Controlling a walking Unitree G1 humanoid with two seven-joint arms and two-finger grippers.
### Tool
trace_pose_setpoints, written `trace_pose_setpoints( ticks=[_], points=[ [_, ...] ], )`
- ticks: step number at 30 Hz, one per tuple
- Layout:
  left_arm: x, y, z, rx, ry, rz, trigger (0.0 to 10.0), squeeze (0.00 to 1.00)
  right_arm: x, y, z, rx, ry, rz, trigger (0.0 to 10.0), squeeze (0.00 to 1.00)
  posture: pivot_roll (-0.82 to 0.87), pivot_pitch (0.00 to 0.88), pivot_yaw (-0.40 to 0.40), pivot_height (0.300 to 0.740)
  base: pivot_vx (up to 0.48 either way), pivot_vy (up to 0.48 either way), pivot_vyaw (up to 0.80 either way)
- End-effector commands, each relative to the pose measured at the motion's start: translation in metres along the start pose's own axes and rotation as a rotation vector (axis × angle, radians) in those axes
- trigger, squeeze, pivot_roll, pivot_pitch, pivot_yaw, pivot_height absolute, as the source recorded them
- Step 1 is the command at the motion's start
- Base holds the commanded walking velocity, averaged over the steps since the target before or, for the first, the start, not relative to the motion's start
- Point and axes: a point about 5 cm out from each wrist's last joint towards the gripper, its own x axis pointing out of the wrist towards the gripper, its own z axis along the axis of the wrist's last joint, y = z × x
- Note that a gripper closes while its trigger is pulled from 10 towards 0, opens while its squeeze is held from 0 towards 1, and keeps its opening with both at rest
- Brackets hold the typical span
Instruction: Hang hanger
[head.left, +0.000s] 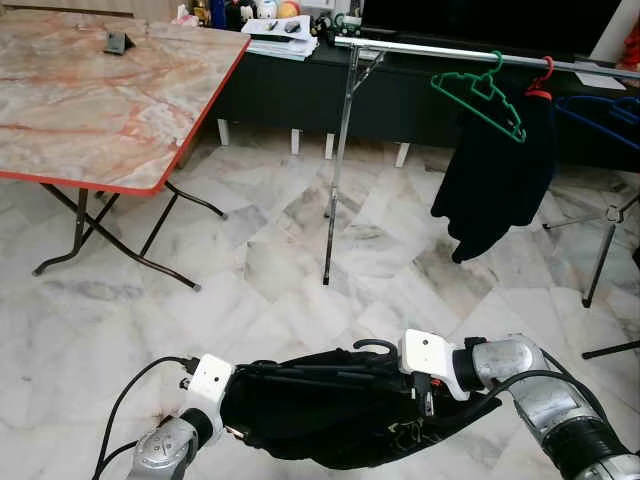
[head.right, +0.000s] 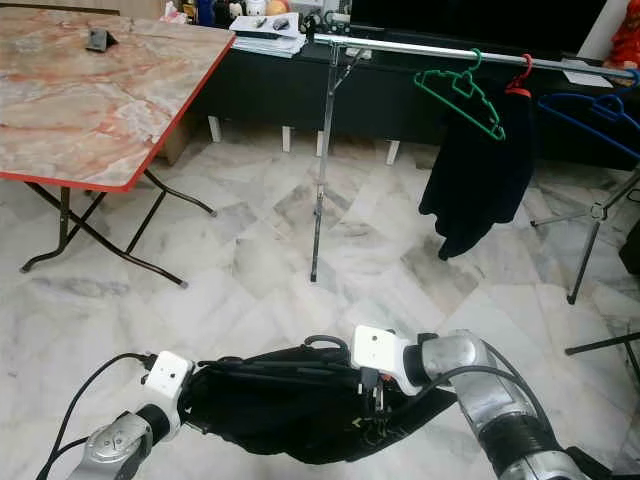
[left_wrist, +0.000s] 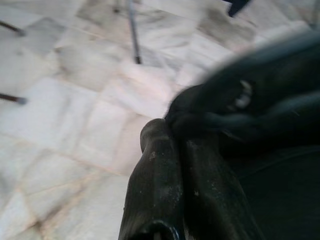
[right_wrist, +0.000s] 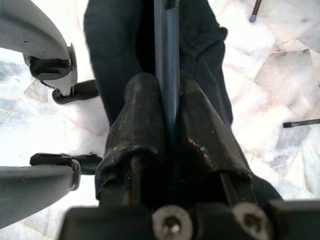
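We hold a black plastic hanger (head.left: 330, 372) draped with a black garment (head.left: 340, 425) low in front of us, stretched level between our two arms above the white marble floor (head.left: 260, 270). Its hook (head.left: 375, 346) curls up just beside our right wrist. Our right gripper (right_wrist: 167, 95) is clamped on the hanger's dark bar, one finger pressed on each side of it, with the cloth hanging around them. Our left gripper (left_wrist: 175, 135) is pinched onto the other end of the load, its two fingers pressed together against the dark fabric and the hanger's rim.

Well ahead of us stands a silver metal clothes rail (head.left: 440, 52) on a thin upright pole (head.left: 338, 170). On the rail hang an empty green plastic hanger (head.left: 480, 92), a red hanger (head.left: 540, 80) bearing a dark garment (head.left: 495, 170), and, further to the right, a blue hanger (head.left: 600, 115). To our left is a folding table with a marbled top and red edge (head.left: 90, 100). Behind the rail runs a long dark cabinet (head.left: 290, 95) with papers and small items on top.
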Motion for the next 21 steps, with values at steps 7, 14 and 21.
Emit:
trace_pose_setpoints(
  ticks=[7, 14, 21],
  points=[
    [-0.006, 0.015, -0.005, -0.001, 0.013, 0.14, 0.0, 0.0, -0.008, 0.002, -0.006, 0.002, 0.02, -0.004, 10.0, 0.0, 0.07, 0.167, -0.1, 0.74, 0.0, 0.0, 0.0],
    [-0.005, 0.011, -0.009, 0.013, 0.047, 0.102, 0.8, 0.0, -0.008, 0.001, -0.005, 0.003, 0.013, -0.012, 10.0, 0.0, 0.07, 0.168, -0.101, 0.74, 0.0, 0.0, 0.0],
    [-0.011, 0.007, -0.021, 0.132, 0.136, 0.02, 10.0, 1.0, -0.007, 0.001, -0.007, 0.002, 0.029, -0.014, 10.0, 0.0, 0.08, 0.165, -0.1, 0.74, 0.0, 0.0, 0.0]
  ],
)
